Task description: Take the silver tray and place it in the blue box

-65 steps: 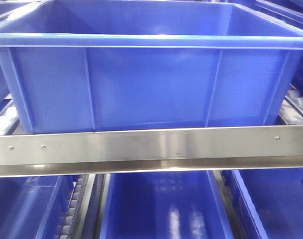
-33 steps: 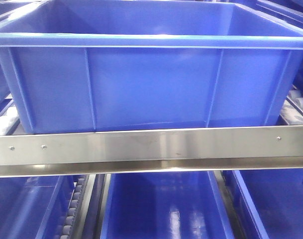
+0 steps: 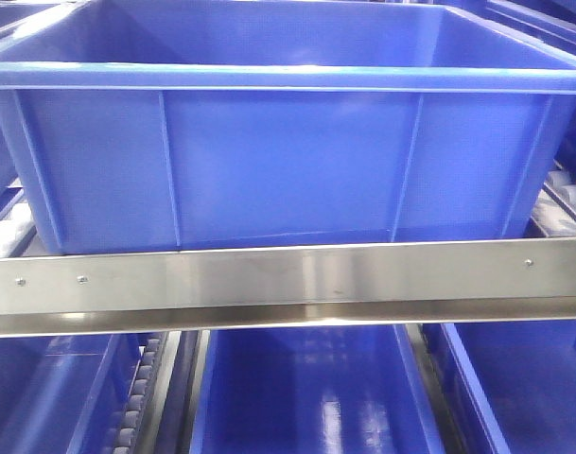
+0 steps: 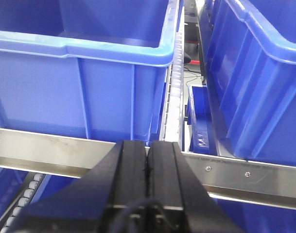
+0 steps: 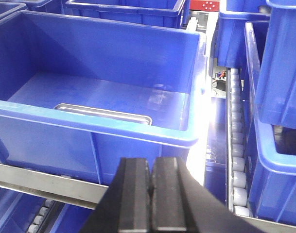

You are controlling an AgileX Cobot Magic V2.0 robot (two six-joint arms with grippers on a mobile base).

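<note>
The silver tray (image 5: 103,113) already lies inside the blue box (image 5: 113,128), ahead of and left of the right gripper (image 5: 153,167). Both it and the left gripper (image 4: 147,155) have jaws pressed together, empty. Placement looks done; next calls for retracting both arms.

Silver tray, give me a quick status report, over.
Left hand shut, empty. Right hand shut, empty. Silver tray lies on the blue box floor. Nothing in the way.
</note>
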